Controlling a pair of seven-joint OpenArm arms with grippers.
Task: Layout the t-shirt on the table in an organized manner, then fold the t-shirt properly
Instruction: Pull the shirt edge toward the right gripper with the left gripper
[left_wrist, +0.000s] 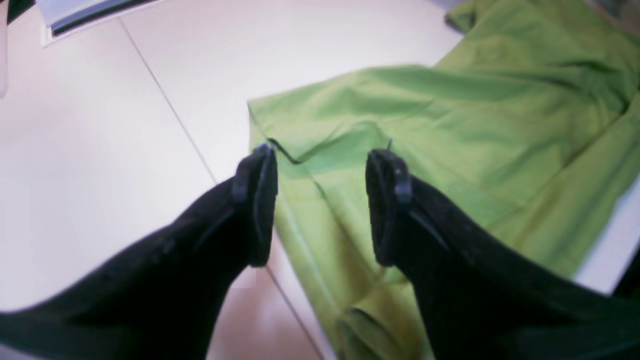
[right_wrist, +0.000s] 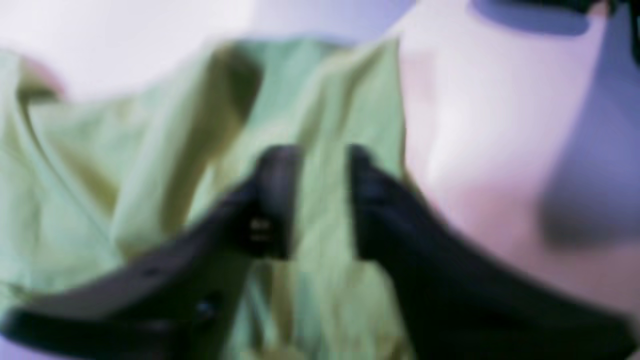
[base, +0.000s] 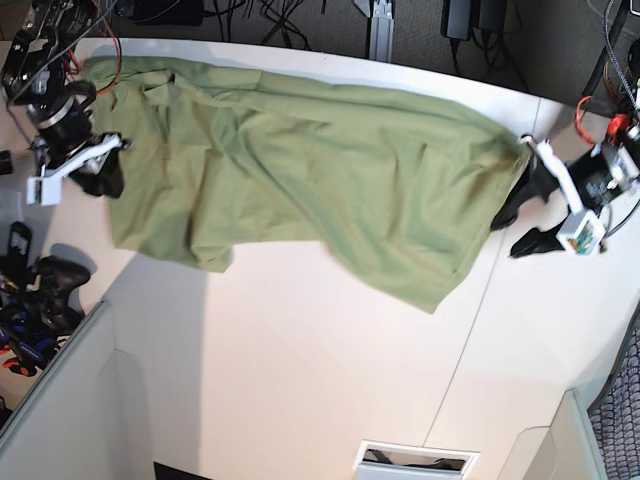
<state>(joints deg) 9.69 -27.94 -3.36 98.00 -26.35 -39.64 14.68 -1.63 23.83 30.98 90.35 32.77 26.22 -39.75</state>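
Note:
The olive-green t-shirt (base: 320, 170) lies spread and wrinkled across the far half of the white table (base: 300, 350), running from left to right. My left gripper (base: 512, 228) is at the shirt's right end. In the left wrist view its fingers stand open (left_wrist: 322, 152) astride the shirt's (left_wrist: 450, 110) hemmed edge, with nothing clamped. My right gripper (base: 108, 180) is at the shirt's left end. The right wrist view is blurred, but its fingers (right_wrist: 318, 152) stand apart over loose fabric (right_wrist: 125, 160).
A thin seam line (base: 470, 330) crosses the table on the right. A rectangular slot (base: 415, 462) sits at the near edge, also seen as a slot (left_wrist: 85, 15) from the left wrist. Cables and gear (base: 35, 300) crowd the left side. The table's edge (left_wrist: 610, 245) lies close beside the shirt.

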